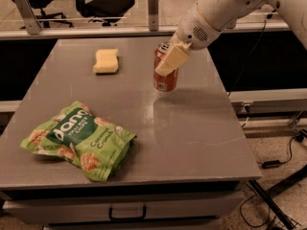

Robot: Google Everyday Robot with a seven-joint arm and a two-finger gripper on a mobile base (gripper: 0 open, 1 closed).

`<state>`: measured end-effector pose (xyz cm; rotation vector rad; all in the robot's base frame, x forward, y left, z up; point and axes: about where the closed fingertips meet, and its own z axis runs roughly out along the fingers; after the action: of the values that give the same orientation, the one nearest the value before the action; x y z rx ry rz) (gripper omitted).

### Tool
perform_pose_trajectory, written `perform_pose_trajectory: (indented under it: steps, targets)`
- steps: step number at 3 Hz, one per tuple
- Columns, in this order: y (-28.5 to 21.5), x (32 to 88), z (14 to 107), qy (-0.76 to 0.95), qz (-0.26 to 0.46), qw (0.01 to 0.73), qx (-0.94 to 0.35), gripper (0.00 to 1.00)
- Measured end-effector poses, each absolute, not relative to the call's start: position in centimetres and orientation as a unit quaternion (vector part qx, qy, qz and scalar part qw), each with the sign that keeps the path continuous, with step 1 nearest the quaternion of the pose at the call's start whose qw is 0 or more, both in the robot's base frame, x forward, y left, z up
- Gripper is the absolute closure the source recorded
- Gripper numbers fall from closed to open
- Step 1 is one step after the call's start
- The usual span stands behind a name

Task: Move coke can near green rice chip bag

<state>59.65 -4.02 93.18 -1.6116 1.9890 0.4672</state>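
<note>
The fingers [171, 60] of the gripper [167, 65] are closed around the coke can [165, 83]. One pale finger lies slantwise across the front of the can's upper half. The other is hidden behind the can, so the clasp is judged from that one finger and the wrist above it.

The can stands upright in the upper centre of the frame, a little right of the pale yellow sponge [106, 61]. Whether its base rests on the grey table [201, 128] or hangs just above it is hard to tell from this angle.

The green rice chip bag [79, 140] lies flat and crinkled in the lower left of the frame, well apart from the can.

The can is probably light, and its thin metal wall is stiff but would dent under a hard squeeze. Its smooth round side is slippery, so it could swivel or slide between two flat pads. The best hold looks to be across the middle to upper body, on opposite sides. That is clear of the silver rim and high enough that the can does not tip when set down beside the soft bag.
</note>
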Motion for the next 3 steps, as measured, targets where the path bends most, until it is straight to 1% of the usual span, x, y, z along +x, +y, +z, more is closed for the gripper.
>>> perform_pose_trajectory:
  steps: [1,2,3]
  targets:
    - [0.0,57.4,92.1,0.701,0.208,0.249,-0.635,1.0]
    - [2.6,55.6,90.6,0.677,0.225,0.227,-0.663,0.97]
    - [3.7,54.7,89.8,0.666,0.229,0.216,-0.676,0.75]
